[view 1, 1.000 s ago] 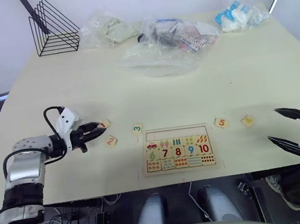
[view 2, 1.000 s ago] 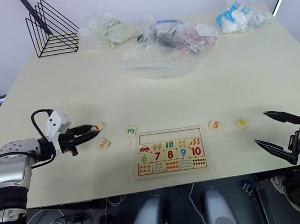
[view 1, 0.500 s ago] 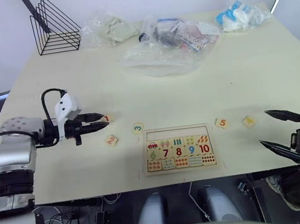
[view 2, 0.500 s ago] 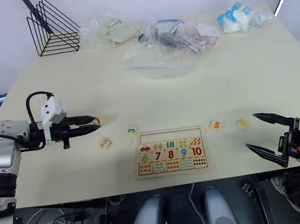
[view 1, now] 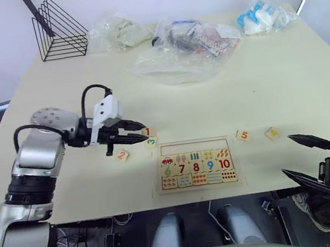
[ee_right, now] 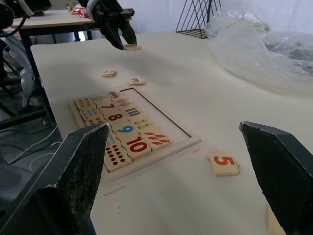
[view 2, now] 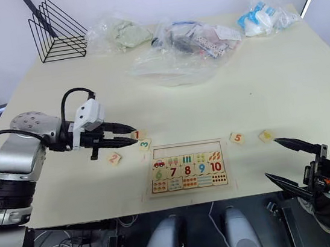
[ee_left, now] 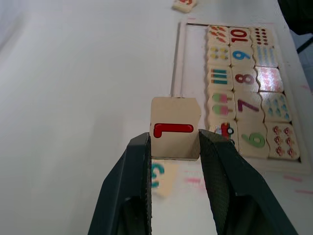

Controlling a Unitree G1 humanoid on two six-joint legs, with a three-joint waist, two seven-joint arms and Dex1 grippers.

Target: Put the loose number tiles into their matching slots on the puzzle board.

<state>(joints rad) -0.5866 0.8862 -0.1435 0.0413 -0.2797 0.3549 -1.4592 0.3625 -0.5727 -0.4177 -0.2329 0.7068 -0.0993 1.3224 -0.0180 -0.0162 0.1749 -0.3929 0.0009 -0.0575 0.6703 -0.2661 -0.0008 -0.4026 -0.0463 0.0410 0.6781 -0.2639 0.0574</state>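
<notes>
Red-numbered tile 1 (ee_left: pixel 175 128) is pinched in the left gripper (view 1: pixel 135 135), which has carried it from the table's left toward the puzzle board (view 1: pixel 198 163); it now hangs above tile 3 (view 1: pixel 151 142), just off the board's empty top row. The right gripper (view 2: pixel 288 161) waits spread open, holding nothing.

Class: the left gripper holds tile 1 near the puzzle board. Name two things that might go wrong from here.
1. The 1 tile sits at the very tips of the left gripper fingers, so it might slip or twist before reaching the empty top row of the puzzle board.
2. The 3 tile lies just beneath the carried tile; a low approach may knock it.
</notes>
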